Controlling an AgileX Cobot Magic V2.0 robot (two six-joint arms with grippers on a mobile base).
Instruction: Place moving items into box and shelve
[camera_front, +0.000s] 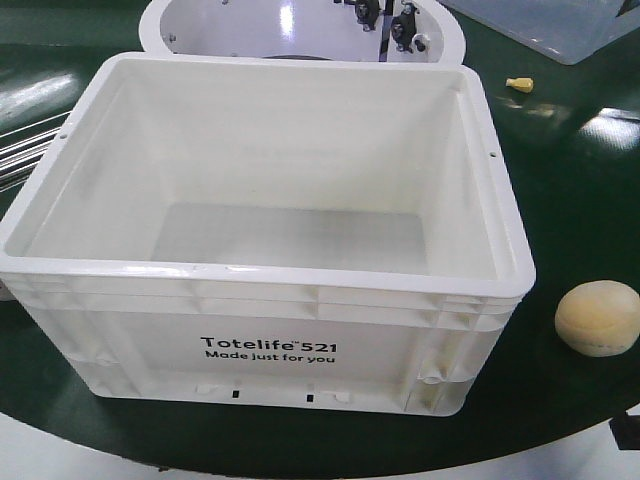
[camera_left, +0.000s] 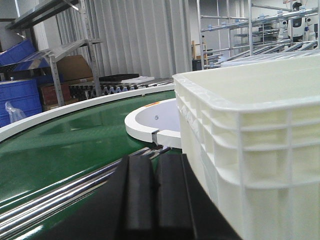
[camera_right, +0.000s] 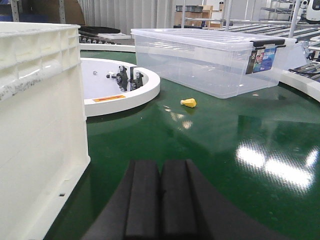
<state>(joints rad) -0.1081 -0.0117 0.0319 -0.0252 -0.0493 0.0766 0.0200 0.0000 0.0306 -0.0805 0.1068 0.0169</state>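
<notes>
Right of the box (camera_front: 400, 335), bun (camera_front: 597, 318) apart from right hand (camera_right: 160, 172)

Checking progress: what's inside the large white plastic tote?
The white rectangular plastic tote shows only bare floor and walls; its near wall hides a floor strip. The pale tan round bun lies outside.

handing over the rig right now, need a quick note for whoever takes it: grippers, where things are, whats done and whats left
The left gripper is shut and empty, low beside the box.
The right gripper is shut and empty, low over the green belt, with the box to its left.
The box is upright on the belt with nothing inside.
The bun-like item lies on the belt right of the box, apart from it.
Done: nothing packed.
Left: put the item in the box, then shelve it.
</notes>
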